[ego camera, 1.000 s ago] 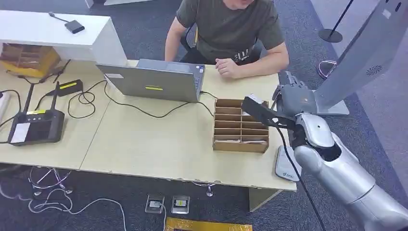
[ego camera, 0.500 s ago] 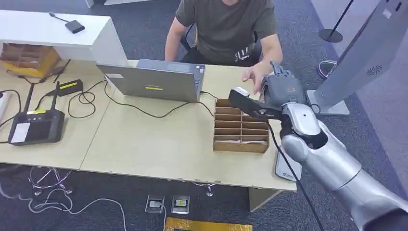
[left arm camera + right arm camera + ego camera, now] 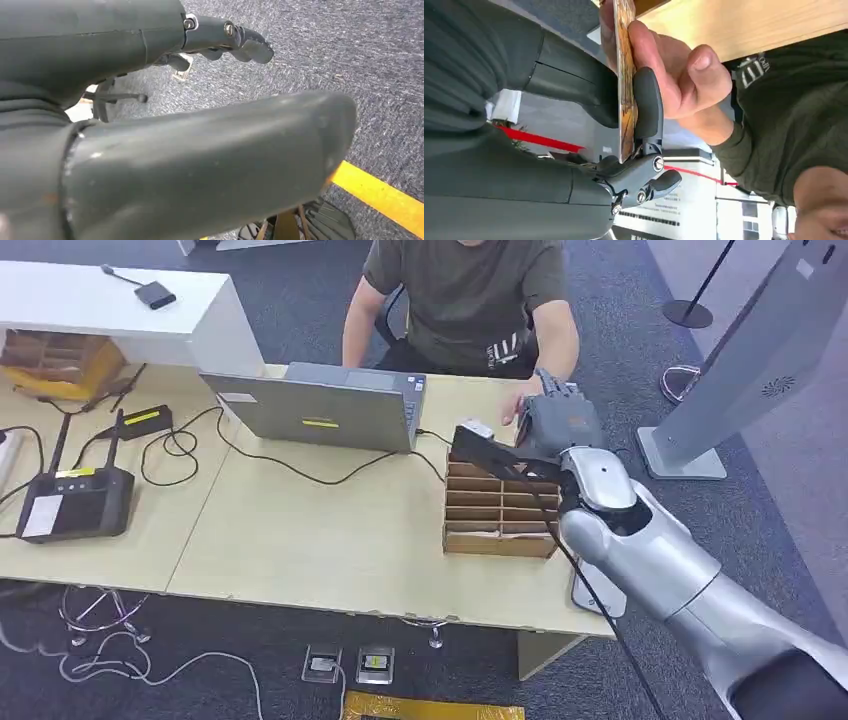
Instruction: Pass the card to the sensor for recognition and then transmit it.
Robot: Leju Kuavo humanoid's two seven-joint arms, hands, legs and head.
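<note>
Card [image 3: 625, 75] between right robot hand [image 3: 589, 115] and person's hand [image 3: 679, 75].

Matt grey plastic on right hand [image 3: 589, 95], pinching thin glossy printed card [image 3: 625, 75]. Smooth pale wood-grain laminate on table [image 3: 300, 530]. Plain brown cardboard for divided box [image 3: 497, 508] near table's right end. Brushed silver metal on right arm [image 3: 660, 570]. Rough dark carpet [image 3: 350, 55] underneath.

orange-patterned card [image 3: 625, 80], edge-on, pinched
</note>
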